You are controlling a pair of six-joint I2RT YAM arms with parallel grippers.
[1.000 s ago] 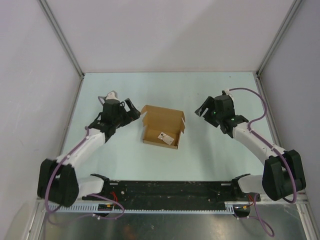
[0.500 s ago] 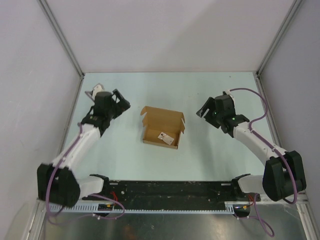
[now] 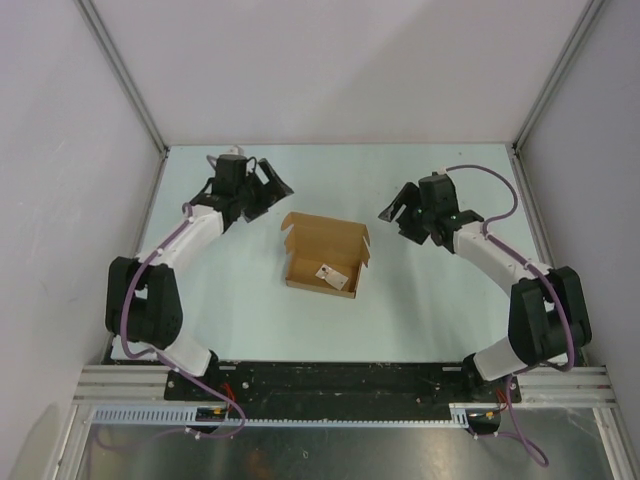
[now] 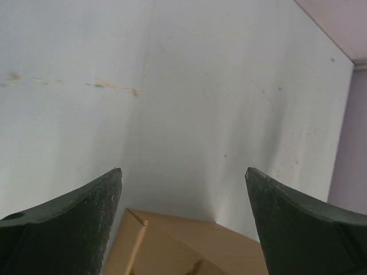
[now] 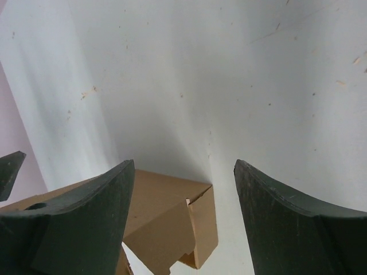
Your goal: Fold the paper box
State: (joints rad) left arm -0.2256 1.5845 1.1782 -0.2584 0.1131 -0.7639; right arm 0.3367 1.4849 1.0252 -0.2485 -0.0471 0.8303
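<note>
While the left fingers [image 4: 298, 223] and right fingers [image 5: 287, 229] spread wide, the paper box [image 3: 322, 250] lies between them, untouched.

The paper box [image 3: 325, 250] was a plain brown cardboard mailer, partly folded into a shallow tray with an open top. Its lid flap stood open along the far edge, and small tabs stuck out at the corners. It lay near the centre of the top view, slightly askew. The left wrist view showed the paper box [image 4: 183, 249] at bottom centre. In the right wrist view the paper box [image 5: 166, 200] sat at lower left.
</note>
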